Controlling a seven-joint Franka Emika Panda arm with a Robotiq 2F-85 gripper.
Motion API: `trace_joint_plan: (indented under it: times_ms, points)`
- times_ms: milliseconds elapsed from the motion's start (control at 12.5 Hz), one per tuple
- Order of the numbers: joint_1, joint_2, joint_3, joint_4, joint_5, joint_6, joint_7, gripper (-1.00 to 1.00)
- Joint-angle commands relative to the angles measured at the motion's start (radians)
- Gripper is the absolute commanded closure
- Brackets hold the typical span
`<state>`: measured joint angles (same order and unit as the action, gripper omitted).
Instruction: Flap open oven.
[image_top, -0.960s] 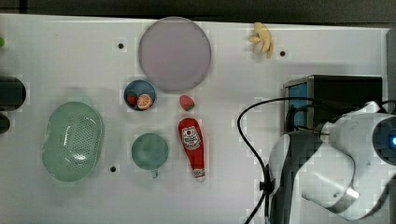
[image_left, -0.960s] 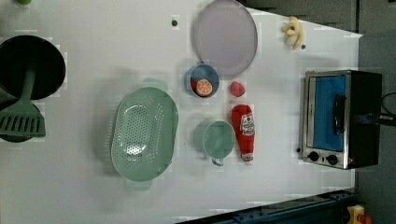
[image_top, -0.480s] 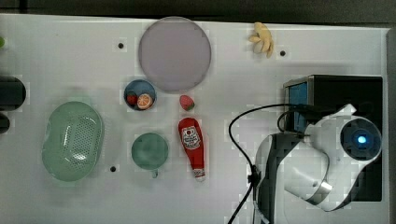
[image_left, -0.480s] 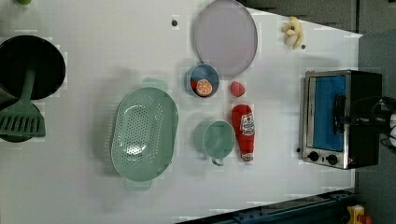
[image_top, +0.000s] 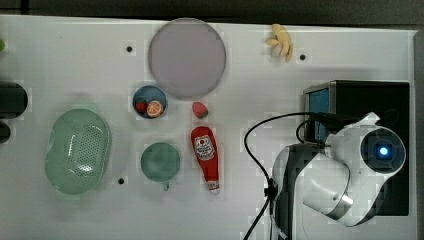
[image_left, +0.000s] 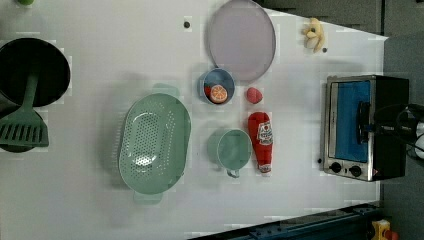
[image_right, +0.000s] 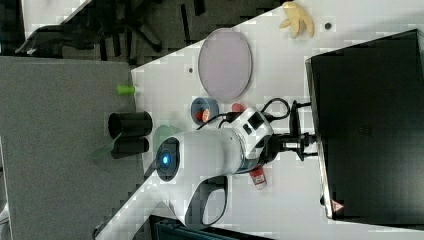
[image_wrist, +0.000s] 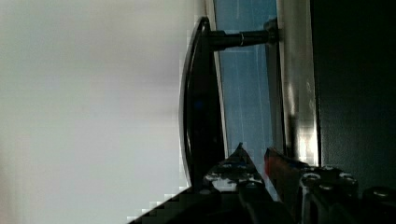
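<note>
Working left to right in the top view, you have the green colander (image_top: 77, 150) at nine o'clock, then the blue bowl (image_top: 150, 101), the green cup (image_top: 160, 162), the ketchup bottle (image_top: 206, 156) near centre, and the oven (image_top: 367, 100) at three o'clock. Its blue-tinted door (image_left: 352, 120) looks shut. Your gripper (image_wrist: 254, 163) sits at the dark bar handle (image_wrist: 201, 105), jaws a narrow gap apart; one finger (image_wrist: 236, 165) lies beside the bar, and you cannot tell whether it grips
</note>
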<state>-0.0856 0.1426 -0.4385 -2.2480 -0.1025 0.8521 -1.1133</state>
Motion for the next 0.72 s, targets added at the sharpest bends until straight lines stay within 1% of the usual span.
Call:
trace_joint_plan:
  times_ms: [80, 400, 720]
  points:
    - [0.049, 0.001, 0.039, -0.02, -0.053, 0.01, 0.037, 0.65]
    - [0.092, 0.002, 0.098, -0.059, -0.241, 0.01, 0.303, 0.65]
    - [0.106, 0.029, 0.167, -0.079, -0.462, 0.008, 0.536, 0.65]
